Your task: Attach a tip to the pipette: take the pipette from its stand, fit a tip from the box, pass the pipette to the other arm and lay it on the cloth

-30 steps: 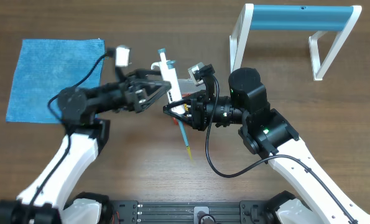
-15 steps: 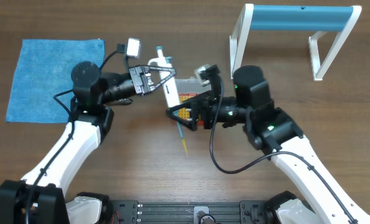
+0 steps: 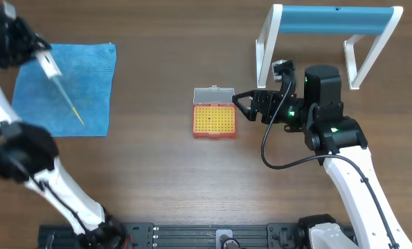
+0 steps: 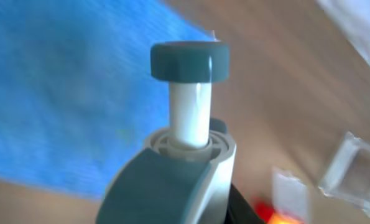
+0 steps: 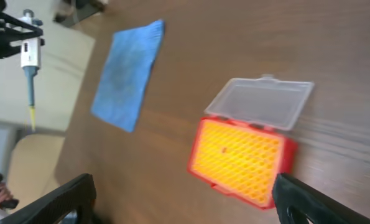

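My left gripper (image 3: 34, 50) is raised at the far left, shut on the white pipette (image 3: 50, 66). The pipette's yellow tip (image 3: 74, 114) slants down over the blue cloth (image 3: 88, 76). The left wrist view looks along the pipette at its grey plunger (image 4: 189, 60), with the cloth (image 4: 60, 112) below. The right wrist view shows the pipette (image 5: 29, 59) hanging upright in the left gripper (image 5: 10, 34), far off. My right gripper (image 3: 251, 105) is open and holds nothing, right of the red tip box (image 3: 214, 121). The box (image 5: 244, 158) stands with its lid (image 5: 262, 102) folded back.
The pipette stand (image 3: 334, 21), a blue bar on white legs, is at the back right behind the right arm. Bare wooden table (image 3: 157, 180) lies between the cloth and the tip box and along the front.
The pipette went from the middle, where both grippers met, to the far left above the cloth in my left gripper. My right gripper let go and drew back right, uncovering the tip box.
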Available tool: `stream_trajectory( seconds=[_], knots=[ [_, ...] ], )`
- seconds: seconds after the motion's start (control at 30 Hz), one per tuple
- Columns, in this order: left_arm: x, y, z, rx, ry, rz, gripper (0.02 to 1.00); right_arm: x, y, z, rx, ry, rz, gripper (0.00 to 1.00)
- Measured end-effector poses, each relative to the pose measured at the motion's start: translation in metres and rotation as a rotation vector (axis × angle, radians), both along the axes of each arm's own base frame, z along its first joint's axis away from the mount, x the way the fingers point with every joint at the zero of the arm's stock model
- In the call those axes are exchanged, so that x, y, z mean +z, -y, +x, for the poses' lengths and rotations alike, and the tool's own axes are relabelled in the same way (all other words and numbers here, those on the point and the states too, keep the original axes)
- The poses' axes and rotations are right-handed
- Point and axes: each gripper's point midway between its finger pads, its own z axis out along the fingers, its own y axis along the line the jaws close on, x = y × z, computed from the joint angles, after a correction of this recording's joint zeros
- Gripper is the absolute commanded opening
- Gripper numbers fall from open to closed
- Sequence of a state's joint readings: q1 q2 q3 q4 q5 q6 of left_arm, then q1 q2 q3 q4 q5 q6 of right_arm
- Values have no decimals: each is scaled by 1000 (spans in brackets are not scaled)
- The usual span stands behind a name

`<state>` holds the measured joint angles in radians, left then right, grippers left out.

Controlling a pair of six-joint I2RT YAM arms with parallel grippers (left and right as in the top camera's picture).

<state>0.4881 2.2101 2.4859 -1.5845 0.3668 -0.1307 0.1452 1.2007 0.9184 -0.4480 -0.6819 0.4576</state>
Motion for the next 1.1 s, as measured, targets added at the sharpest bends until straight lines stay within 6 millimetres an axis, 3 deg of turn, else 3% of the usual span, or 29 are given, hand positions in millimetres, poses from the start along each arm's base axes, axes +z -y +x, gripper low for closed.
stream_trajectory(
  seconds=[0.07, 0.1, 0.2, 0.37, 0.5, 0.6, 0.8, 1.1],
  knots=[
    [-28, -27, 38, -5, 13, 82, 25, -6, 5, 2, -44, -24, -26, 919],
    [-41, -30, 42, -20, -7, 93, 25, -7, 5, 2, -49, -30, -28, 919],
    [-97, -35, 44, -111, -131, 158, 27, -20, -12, -3, -40, -90, -43, 919],
    [-150, -36, 42, -281, -277, 330, 27, -47, -32, -4, -20, -179, -62, 919],
    [-193, -33, 36, -417, -374, 415, 25, -33, -40, 17, -31, -81, -25, 919],
    [-200, -40, 35, -449, -388, 452, 25, -28, -41, 22, -40, -56, -10, 919],
    [-198, -50, 52, -480, -331, 519, 27, -28, -41, 22, -55, -76, 3, 919],
    [-199, -44, 60, -495, -279, 493, 27, -28, -41, 22, -58, -79, 5, 919]
  ],
)
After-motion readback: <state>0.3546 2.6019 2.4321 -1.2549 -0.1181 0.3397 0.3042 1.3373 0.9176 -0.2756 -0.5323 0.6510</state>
